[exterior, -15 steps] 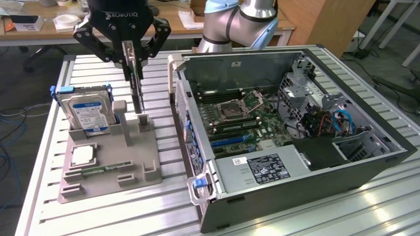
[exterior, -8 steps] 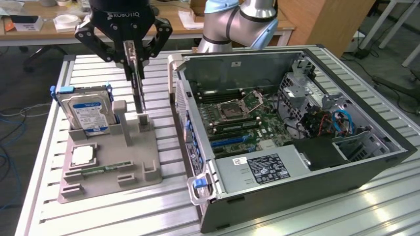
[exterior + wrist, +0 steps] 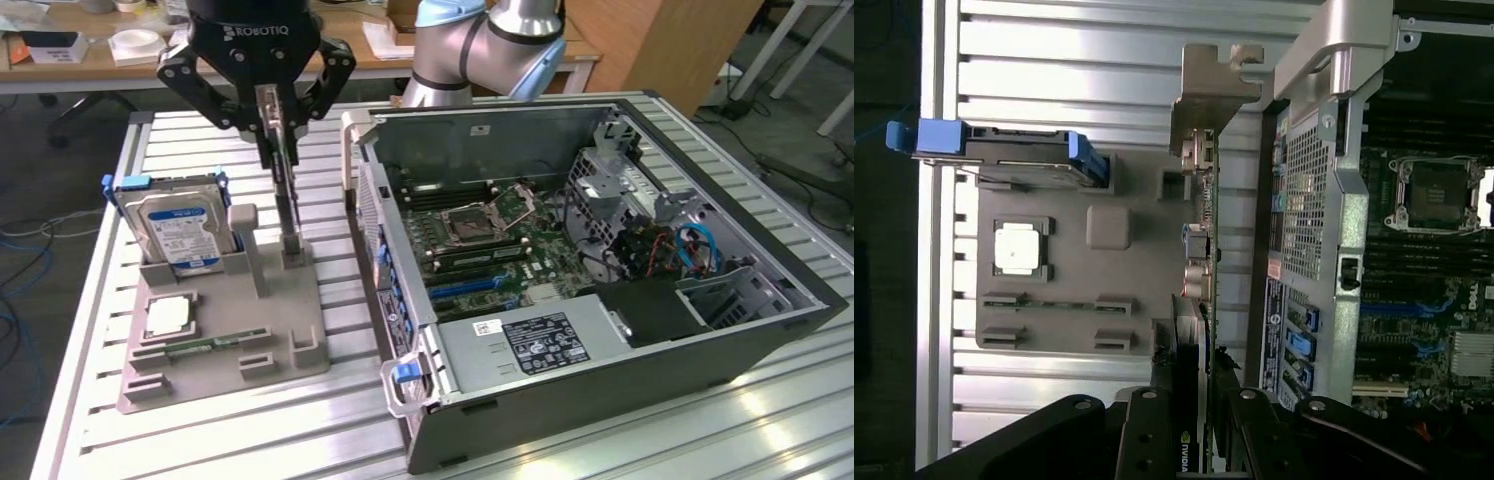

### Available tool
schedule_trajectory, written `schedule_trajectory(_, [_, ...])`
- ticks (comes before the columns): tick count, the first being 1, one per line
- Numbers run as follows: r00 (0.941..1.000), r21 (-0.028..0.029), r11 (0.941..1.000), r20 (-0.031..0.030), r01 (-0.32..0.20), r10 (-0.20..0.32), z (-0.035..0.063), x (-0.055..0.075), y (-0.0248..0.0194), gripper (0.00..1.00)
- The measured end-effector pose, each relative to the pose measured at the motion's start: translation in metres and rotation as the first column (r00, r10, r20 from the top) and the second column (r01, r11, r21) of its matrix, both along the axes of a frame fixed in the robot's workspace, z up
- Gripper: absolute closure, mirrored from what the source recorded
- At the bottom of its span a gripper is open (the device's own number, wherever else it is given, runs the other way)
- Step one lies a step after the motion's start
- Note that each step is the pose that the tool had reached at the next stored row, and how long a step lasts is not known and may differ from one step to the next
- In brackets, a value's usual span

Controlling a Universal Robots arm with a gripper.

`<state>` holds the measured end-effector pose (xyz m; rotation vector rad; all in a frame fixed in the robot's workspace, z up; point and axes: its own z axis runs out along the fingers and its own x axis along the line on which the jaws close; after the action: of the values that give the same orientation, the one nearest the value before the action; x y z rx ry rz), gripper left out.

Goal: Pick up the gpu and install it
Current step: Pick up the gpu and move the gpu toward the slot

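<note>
Over the tray (image 3: 214,375), my gripper (image 3: 276,135) clamps the gpu (image 3: 287,200), jaws narrowed onto its edge: a thin dark upright card, silver bracket (image 3: 1209,85) at one end.

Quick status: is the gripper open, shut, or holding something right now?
Gripper: shut on the gpu, which stands on edge with its lower end at the grey holder.

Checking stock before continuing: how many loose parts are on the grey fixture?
4 on the fixture: hard drive upright at its far end, CPU flat in the middle, memory stick lying nearer the camera, gpu on edge, gripped by the end effector. None appears hidden.
</note>
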<state>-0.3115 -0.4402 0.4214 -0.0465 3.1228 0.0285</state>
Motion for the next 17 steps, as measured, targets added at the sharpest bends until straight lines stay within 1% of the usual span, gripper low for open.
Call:
schedule_trajectory(1, [1.0000,-0.0016,1.0000,-0.0001,0.000,0.000,0.0000,0.001,0.0000,0.74])
schedule_trajectory(2, [1.0000,-0.0017,1.0000,-0.0002,0.000,0.000,0.0000,0.002,0.0000,0.74])
schedule_trajectory(17, [1.0000,-0.0019,1.0000,-0.0017,0.000,0.000,0.0000,0.015,0.0001,0.74])
